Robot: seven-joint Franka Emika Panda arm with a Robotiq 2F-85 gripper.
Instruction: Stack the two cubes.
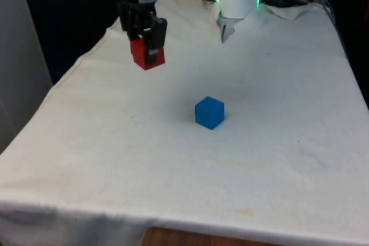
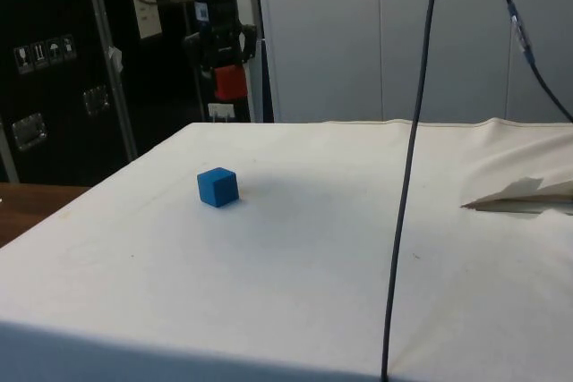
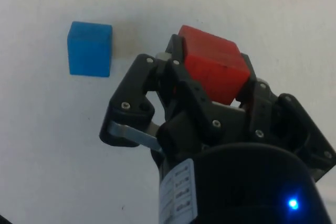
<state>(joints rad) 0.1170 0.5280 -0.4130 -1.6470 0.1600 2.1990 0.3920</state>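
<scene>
**Red cube in hand, blue one waiting below**

My fingers (image 1: pixel 149 50) are clamped on the red cube (image 1: pixel 145 56), one pad on each of two opposite flat faces. The wrist view shows the cube (image 3: pixel 214 69) seated between them, slightly rotated relative to the blue cube (image 3: pixel 90 49) down on the cloth.

Red cube is airborne, well clear of the bench (image 1: pixel 277 84); side view puts it (image 2: pixel 230 82) high above the far edge. Blue cube (image 1: pixel 209 112) sits alone mid-bench, flat on one face, off toward the front view's right of me and nearer that camera. Side view agrees (image 2: pixel 218 187).

Handling, my read: both look like small rigid blocks, probably light, matte faces. Flat parallel sides mean the grip should be stable, not slippery, nothing fragile. Hold on side faces leaves the bottom face free for placing, which is what I want.

Step in hand: carry. Next needs me centred over blue, yaw squared to its edges, then lower until faces meet before letting go.

Risks: yaw mismatch leaving overhang; a light blue cube getting nudged on the cloth if I come in off-centre.
</scene>
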